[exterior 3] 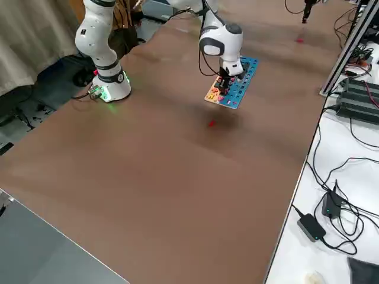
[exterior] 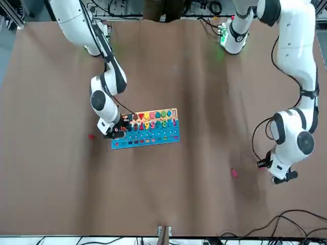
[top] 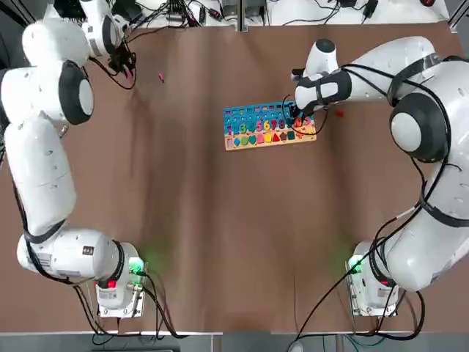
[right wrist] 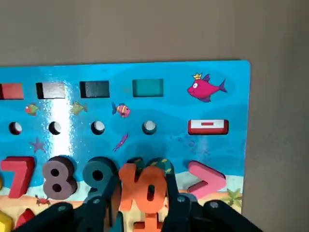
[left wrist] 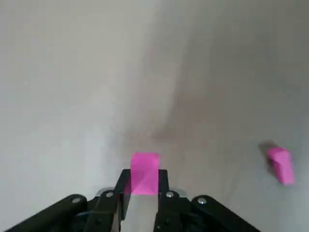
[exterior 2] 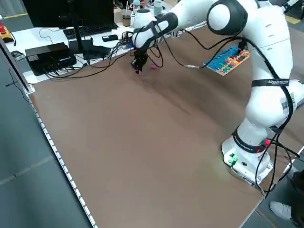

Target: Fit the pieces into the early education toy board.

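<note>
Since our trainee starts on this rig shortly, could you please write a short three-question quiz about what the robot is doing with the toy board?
1. Which gripper holds the orange number 10: left or right?
2. True or false: the left gripper is gripping a pink piece.
3. Fill in the blank: the small loose piece lying on the table to the right of the toy board, seen from above, is ____.

Key: 1. right; 2. true; 3. red.
</note>
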Tool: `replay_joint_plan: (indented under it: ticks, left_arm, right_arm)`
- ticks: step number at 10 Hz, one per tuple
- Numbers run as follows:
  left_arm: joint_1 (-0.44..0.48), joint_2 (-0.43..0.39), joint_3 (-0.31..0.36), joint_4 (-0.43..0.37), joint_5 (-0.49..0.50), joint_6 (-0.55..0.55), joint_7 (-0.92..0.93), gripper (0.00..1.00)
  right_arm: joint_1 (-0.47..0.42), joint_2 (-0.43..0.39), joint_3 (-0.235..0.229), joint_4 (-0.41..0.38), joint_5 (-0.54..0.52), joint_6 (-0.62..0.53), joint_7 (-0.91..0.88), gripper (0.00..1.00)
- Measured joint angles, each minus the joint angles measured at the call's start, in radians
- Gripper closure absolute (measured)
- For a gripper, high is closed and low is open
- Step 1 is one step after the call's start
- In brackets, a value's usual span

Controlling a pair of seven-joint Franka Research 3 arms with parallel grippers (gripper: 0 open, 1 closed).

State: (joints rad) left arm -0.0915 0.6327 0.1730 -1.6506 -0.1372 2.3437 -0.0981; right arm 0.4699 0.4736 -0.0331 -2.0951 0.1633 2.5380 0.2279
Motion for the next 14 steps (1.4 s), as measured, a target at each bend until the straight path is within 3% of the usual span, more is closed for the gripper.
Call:
replay_joint_plan:
  ticks: [3, 6, 11, 14]
  left_arm:
    - [-0.003, -0.194, -0.101, -0.188, 0.000, 0.000, -0.071, 0.74]
    - [-0.028, -0.313, -0.247, -0.315, 0.059, 0.004, -0.304, 0.74]
    - [-0.051, -0.341, -0.509, -0.376, 0.212, 0.009, -0.717, 0.74]
    - [-0.150, -0.337, -0.527, -0.391, 0.223, 0.009, -0.829, 0.74]
  right_arm:
    - [-0.001, 0.004, 0.000, 0.001, -0.003, 0.003, -0.002, 0.58]
    - [-0.001, 0.005, -0.001, 0.001, -0.013, 0.008, -0.011, 0.58]
    - [-0.002, 0.007, -0.002, 0.001, -0.048, 0.015, -0.024, 0.58]
    - [-0.002, 0.008, -0.001, -0.002, -0.052, 0.024, -0.026, 0.58]
